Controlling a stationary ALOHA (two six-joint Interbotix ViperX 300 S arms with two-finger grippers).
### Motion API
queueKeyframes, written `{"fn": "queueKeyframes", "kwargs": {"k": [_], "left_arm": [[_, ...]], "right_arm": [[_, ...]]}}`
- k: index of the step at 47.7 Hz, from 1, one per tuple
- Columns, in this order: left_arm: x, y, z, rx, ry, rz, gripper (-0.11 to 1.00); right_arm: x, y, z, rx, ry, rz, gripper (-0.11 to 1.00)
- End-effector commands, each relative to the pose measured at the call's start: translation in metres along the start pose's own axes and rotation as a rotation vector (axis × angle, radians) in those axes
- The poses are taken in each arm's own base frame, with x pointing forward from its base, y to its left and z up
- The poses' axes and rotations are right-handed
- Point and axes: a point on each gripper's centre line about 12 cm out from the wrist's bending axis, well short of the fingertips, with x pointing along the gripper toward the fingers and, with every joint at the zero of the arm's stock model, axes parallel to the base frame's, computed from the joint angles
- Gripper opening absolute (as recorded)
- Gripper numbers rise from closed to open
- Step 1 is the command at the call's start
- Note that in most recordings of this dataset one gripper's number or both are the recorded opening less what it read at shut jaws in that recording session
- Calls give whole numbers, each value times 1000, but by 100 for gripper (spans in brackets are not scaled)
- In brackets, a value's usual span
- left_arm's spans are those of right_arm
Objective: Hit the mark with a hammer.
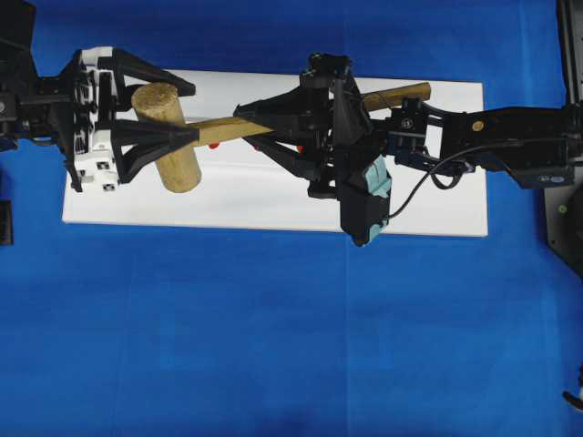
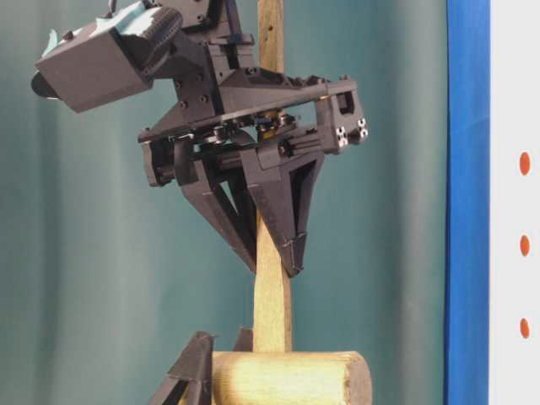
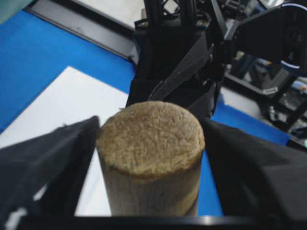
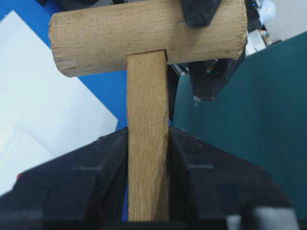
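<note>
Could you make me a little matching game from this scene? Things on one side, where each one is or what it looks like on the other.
Things:
1. hammer head
2. hammer handle
3. white board
4. tablecloth

Descriptions:
A. blue, covers the table
B. squeezed between the right gripper's fingers
C. between the left gripper's spread fingers
D. flat, lies under both arms

Pairs: 1-C, 2-B, 3-D, 4-A

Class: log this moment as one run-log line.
right end effector: shut on hammer handle | left end effector: straddling hammer head, grip unclear | mark: not struck
</note>
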Motion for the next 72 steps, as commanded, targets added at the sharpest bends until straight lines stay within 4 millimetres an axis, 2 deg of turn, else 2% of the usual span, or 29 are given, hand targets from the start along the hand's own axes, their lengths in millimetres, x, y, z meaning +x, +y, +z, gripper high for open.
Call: {"fn": "queueKeyframes", "kwargs": {"k": [1,5,6,24,29,37,41,51,60,72], "left_arm": [[0,-3,10,-15,-32,-10,72],[-2,-3,10,-28,-32,-10,46],[-2,-3,10,-28,-32,-10,43],[-4,-4,9,-25,-30,-11,45],[-4,-3,9,-17,-25,-9,45],[-4,-4,8,-1,-20,-11,45],[-4,-4,7,31,-14,-10,45],[-4,-6,4,232,2,-16,45],[-4,-13,-2,439,30,-43,45],[-5,-16,-6,495,49,-55,45]], "right_arm": [[-2,-21,20,11,-56,-62,10],[-2,-21,20,11,-56,-60,10],[-2,-20,19,11,-53,-57,10],[-2,-23,13,97,-7,-69,12],[-2,-21,11,107,9,-52,33],[-2,-14,11,120,23,-17,83],[-2,-10,14,138,33,10,96],[-8,-9,24,265,67,73,95],[-11,-9,24,390,94,90,95],[-11,-8,21,512,122,93,95]]}}
